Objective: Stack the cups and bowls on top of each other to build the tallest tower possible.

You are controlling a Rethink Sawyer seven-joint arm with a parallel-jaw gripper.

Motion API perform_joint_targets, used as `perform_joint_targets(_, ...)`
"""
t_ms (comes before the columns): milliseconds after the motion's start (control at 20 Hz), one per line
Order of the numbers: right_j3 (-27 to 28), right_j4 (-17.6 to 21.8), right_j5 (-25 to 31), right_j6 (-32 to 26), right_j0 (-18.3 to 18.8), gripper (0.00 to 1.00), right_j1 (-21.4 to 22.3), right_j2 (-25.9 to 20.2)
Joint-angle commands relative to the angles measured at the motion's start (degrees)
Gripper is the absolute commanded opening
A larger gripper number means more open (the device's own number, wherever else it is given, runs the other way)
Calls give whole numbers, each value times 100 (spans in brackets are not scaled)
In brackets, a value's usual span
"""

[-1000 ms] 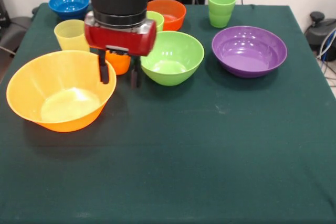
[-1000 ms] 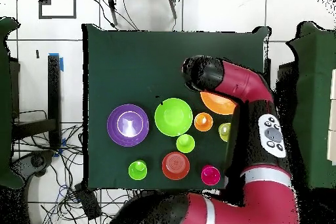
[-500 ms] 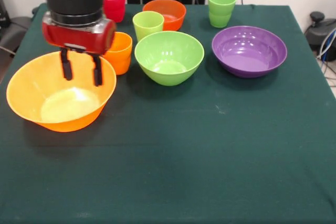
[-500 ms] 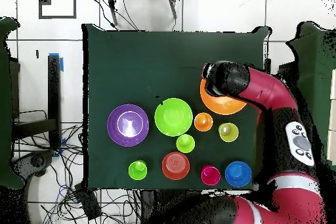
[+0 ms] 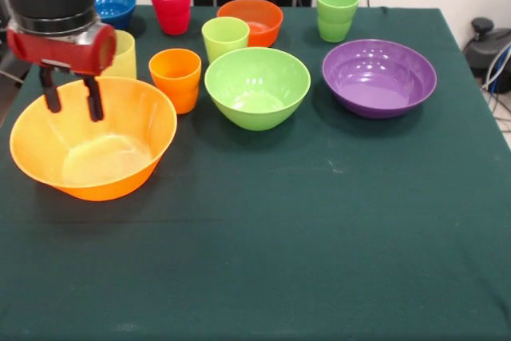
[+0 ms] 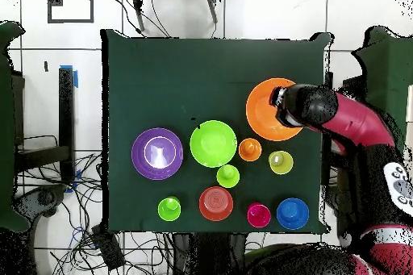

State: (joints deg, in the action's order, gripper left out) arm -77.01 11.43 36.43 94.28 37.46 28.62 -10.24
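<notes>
My gripper (image 5: 72, 99) hangs released and empty, its two fingers apart, over the inside of the very large orange bowl (image 5: 92, 148). In the front view the fingers hang side by side over the bowl's hollow as far as I can judge, though I cannot tell whether either touches it. So the bowl lies directly beneath me, its hollow spreading toward the camera side of the counter (image 5: 319, 237); a straight descent would put both my fingers inside the bowl.

No tower exists yet; every piece sits separately on the counter, except the darker green cup (image 5: 336, 12), which looks like two nested.

Bowls, five: the large orange one, the lime green bowl (image 5: 257, 87) at centre, the purple bowl (image 5: 379, 77) well apart on the other side, the orange-red bowl (image 5: 251, 20) behind, and the blue bowl (image 5: 116, 4) partly hidden behind my wrist.

Cups, five positions: the yellow cup (image 5: 121, 55) just beside my gripper, the orange cup (image 5: 176, 78) next to it, the lime cup (image 5: 224, 38), the red cup (image 5: 172, 5), and the green one.

The yellow cup is the nearest thing besides the bowl, so I judge it the piece most at risk of a bump.
</notes>
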Motion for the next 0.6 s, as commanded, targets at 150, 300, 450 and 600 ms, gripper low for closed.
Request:
perform_joint_targets(150, 110, 806, 638, -2136, 274, 100, -389, -1058)
perform_joint_targets(300, 136, 933, 633, -2197, 391, 100, -457, -1201)
perform_joint_targets(450, 189, 1062, 609, -2296, 509, 100, -561, -1337)
perform_joint_targets(600, 276, 1172, 625, -2382, 608, 100, -660, -1442)
